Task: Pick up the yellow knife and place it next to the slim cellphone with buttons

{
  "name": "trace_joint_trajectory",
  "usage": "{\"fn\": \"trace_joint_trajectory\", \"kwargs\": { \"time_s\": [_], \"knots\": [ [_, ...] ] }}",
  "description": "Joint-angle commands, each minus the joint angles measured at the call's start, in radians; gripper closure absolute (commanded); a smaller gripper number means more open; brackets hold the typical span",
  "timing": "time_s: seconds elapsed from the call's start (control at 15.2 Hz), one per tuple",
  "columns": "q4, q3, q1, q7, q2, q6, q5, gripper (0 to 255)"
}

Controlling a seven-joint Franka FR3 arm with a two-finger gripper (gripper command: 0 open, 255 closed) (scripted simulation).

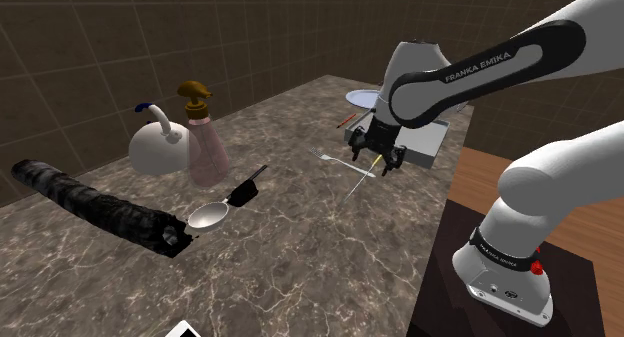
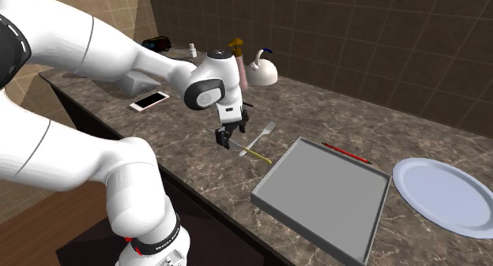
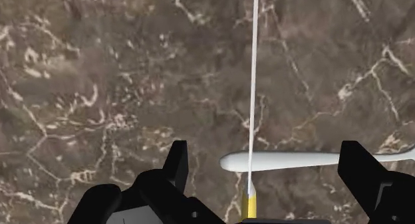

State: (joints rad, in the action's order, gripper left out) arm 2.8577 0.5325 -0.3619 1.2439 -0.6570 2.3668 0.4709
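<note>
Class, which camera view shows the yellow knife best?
The wrist view: the knife lies close under the open gripper, thin white blade and yellow handle plain. The shoulder and second exterior views show it small beside the gripper.

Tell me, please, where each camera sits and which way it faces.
Shoulder view: beside the stand, looking down over the counter; arm and tool show.
Second exterior view: beside the arm, looking along the counter toward the tray; arm shows.
Wrist view: on the hand, looking down; open fingers straddle the knife.
All three share the knife.
</note>
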Motion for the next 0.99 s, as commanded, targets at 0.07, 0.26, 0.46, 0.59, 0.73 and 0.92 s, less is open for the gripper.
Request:
{"fn": "trace_joint_trajectory", "kwargs": {
  "time_s": [0.07,0.26,0.46,0.59,0.73,0.92],
  "knots": [
    [0.012,0.025,-0.004,0.009,0.050,0.065,0.014,0],
    [0.021,0.041,-0.009,0.007,0.095,0.120,0.021,0],
    [0.021,0.041,-0.009,0.007,0.095,0.120,0.021,0],
    [0.021,0.041,-0.009,0.007,0.095,0.120,0.021,0],
    [0.021,0.041,-0.009,0.007,0.095,0.120,0.021,0],
    [0.021,0.041,-0.009,0.007,0.095,0.120,0.021,255]
  ]
}}
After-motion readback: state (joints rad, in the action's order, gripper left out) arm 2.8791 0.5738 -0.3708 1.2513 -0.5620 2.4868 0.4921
